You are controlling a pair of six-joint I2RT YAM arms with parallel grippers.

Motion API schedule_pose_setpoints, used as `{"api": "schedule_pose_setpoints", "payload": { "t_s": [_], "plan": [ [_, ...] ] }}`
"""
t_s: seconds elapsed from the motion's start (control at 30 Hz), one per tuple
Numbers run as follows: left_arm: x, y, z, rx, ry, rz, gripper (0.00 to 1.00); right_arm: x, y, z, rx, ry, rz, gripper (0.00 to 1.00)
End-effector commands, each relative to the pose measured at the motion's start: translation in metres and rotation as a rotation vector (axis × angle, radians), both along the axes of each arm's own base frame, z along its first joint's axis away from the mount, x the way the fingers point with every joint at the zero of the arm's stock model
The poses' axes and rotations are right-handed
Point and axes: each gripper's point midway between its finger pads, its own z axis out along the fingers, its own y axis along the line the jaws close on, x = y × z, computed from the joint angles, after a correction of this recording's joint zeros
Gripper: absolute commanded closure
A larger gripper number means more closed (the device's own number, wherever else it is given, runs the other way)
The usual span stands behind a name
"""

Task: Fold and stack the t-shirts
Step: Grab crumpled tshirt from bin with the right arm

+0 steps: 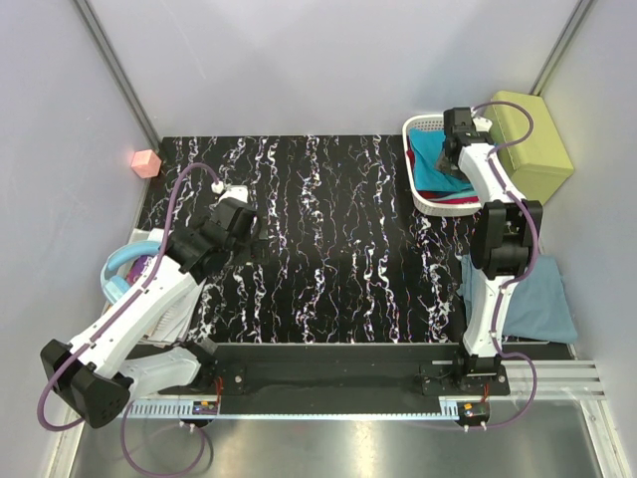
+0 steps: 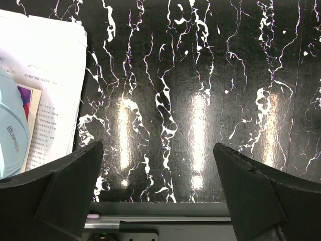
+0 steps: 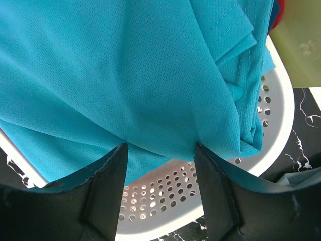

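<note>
A teal t-shirt (image 1: 431, 159) (image 3: 125, 75) lies heaped in the white basket (image 1: 422, 126) (image 3: 210, 201) at the back right, with a red one (image 1: 455, 200) showing under it. My right gripper (image 1: 454, 139) (image 3: 159, 148) reaches into the basket, its jaws part open over the teal cloth, which creases at the fingertips. A dusty grey-blue t-shirt (image 1: 532, 299) lies flat at the table's right edge, beside the right arm. My left gripper (image 1: 251, 227) (image 2: 158, 165) hovers wide open over the bare black marbled table (image 2: 200, 75), holding nothing.
A yellow-green padded box (image 1: 532, 139) (image 3: 301, 45) stands right of the basket. A pink cube (image 1: 146, 162) sits at the back left corner. Printed papers (image 2: 45, 75) and a light blue round object (image 1: 124, 267) (image 2: 10, 125) lie at the table's left edge.
</note>
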Motion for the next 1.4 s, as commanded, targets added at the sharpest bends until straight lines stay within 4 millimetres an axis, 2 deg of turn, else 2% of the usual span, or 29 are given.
{"api": "schedule_pose_setpoints", "payload": {
  "t_s": [0.0, 0.17, 0.33, 0.53, 0.6, 0.63, 0.67, 0.77, 0.9, 1.03, 1.13, 1.3, 1.37],
  "plan": [
    [0.005, -0.005, 0.004, -0.018, -0.028, -0.013, 0.01, 0.007, 0.004, 0.032, 0.016, -0.099, 0.002, 0.38],
    [0.004, -0.005, 0.001, -0.017, -0.018, -0.015, 0.01, 0.009, 0.003, 0.03, 0.017, -0.096, 0.002, 0.44],
    [0.004, -0.005, 0.002, -0.018, -0.022, -0.012, 0.01, 0.006, 0.002, 0.028, 0.013, -0.09, -0.003, 0.66],
    [0.005, -0.006, -0.001, -0.018, -0.014, -0.008, 0.01, 0.003, 0.002, 0.031, 0.009, -0.093, -0.005, 0.7],
    [0.005, -0.006, -0.002, -0.016, -0.009, -0.009, 0.01, 0.002, 0.002, 0.034, 0.011, -0.098, -0.005, 0.63],
    [0.004, -0.007, -0.003, -0.017, -0.009, -0.01, 0.01, 0.001, 0.003, 0.035, 0.015, -0.1, -0.002, 0.55],
    [0.004, -0.007, -0.003, -0.019, -0.008, -0.01, 0.01, 0.0, 0.005, 0.039, 0.026, -0.108, 0.003, 0.36],
    [0.004, -0.007, -0.003, -0.024, -0.009, -0.011, 0.01, -0.003, 0.007, 0.045, 0.041, -0.122, 0.006, 0.21],
    [0.004, -0.009, -0.004, -0.031, -0.009, -0.015, 0.01, -0.012, 0.008, 0.042, 0.045, -0.113, 0.011, 0.21],
    [0.004, -0.011, -0.004, -0.032, -0.005, -0.022, 0.01, -0.023, 0.005, 0.028, 0.034, -0.078, 0.001, 0.31],
    [0.004, -0.013, -0.005, -0.031, -0.003, -0.028, 0.01, -0.027, 0.003, 0.023, 0.025, -0.065, -0.007, 0.33],
    [0.002, -0.014, -0.006, -0.029, 0.001, -0.036, 0.01, -0.027, 0.001, 0.018, 0.014, -0.054, -0.012, 0.34],
    [0.002, -0.013, -0.007, -0.027, 0.0, -0.035, 0.01, -0.026, 0.0, 0.017, 0.012, -0.052, -0.012, 0.39]
  ]
}}
